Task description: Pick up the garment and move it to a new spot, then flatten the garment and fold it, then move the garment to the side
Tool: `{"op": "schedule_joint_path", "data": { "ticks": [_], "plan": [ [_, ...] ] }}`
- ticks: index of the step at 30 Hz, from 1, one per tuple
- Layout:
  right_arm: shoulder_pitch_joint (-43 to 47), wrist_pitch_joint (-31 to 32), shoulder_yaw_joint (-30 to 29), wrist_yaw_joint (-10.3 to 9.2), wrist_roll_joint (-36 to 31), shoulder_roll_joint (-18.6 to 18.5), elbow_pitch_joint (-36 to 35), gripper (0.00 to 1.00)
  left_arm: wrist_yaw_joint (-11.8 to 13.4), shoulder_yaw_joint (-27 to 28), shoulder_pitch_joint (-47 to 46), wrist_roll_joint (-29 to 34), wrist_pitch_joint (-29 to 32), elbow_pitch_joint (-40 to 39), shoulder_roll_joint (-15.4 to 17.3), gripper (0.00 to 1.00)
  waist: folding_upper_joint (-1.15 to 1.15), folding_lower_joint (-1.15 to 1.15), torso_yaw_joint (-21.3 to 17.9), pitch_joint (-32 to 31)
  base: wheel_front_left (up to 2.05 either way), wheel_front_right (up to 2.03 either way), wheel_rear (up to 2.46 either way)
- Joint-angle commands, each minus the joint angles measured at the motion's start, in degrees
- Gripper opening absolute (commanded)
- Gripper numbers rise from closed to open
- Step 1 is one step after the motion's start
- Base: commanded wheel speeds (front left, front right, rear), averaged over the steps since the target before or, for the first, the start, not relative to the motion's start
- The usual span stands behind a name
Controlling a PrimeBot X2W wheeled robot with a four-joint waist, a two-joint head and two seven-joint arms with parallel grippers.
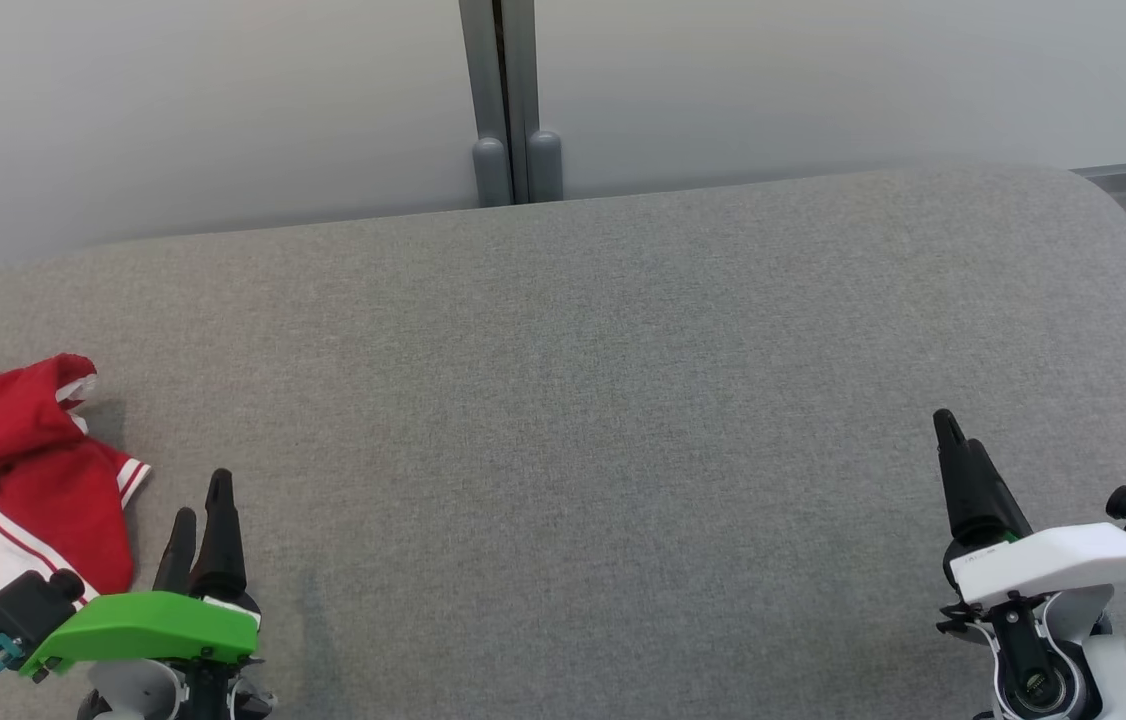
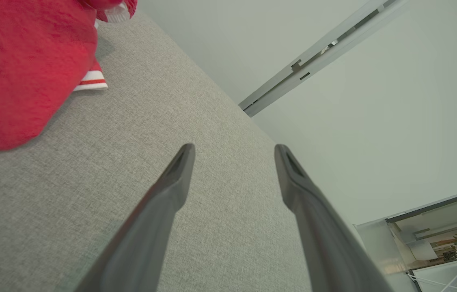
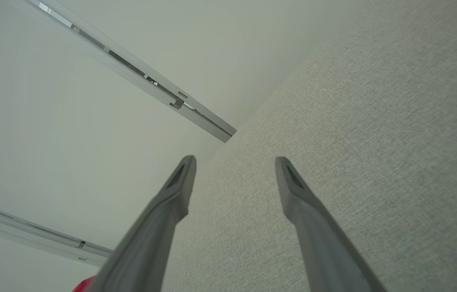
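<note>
The garment (image 1: 13, 480) is red with white panels and striped cuffs, and it lies crumpled at the left edge of the grey padded surface (image 1: 573, 400). In the left wrist view the garment (image 2: 29, 69) fills the upper left corner. My left gripper (image 1: 201, 520) hovers just right of it, open, nothing between its fingers (image 2: 179, 170). My right gripper (image 1: 948, 430) stands open and empty far off at the lower right, over bare fabric; its fingers (image 3: 289, 178) spread wide. A sliver of the garment (image 3: 86, 284) peeks in at the bottom of the right wrist view.
A pale wall (image 1: 223, 100) with a grey vertical post (image 1: 511, 110) runs along the far edge of the surface. The surface's rounded right corner (image 1: 1123, 210) drops to a floor strip.
</note>
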Motion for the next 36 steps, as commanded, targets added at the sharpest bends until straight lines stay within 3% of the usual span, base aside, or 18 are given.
{"op": "schedule_joint_path", "data": {
  "ticks": [1,36],
  "plan": [
    [-1.17,-0.64,0.05,0.01,-2.46,-0.2,-0.76,1.0,0.26,-0.3,-1.8,2.47,-0.63,-0.63,0.76,1.0,0.0,0.0,-0.01,0.04,0.0,0.0,0.0],
    [-1.75,-6.84,5.46,0.01,-28.19,-0.4,1.92,1.0,3.19,-5.02,-1.04,28.61,-6.8,2.24,2.01,1.0,0.0,0.0,-0.89,0.19,0.0,0.0,0.0]
  ]
}}
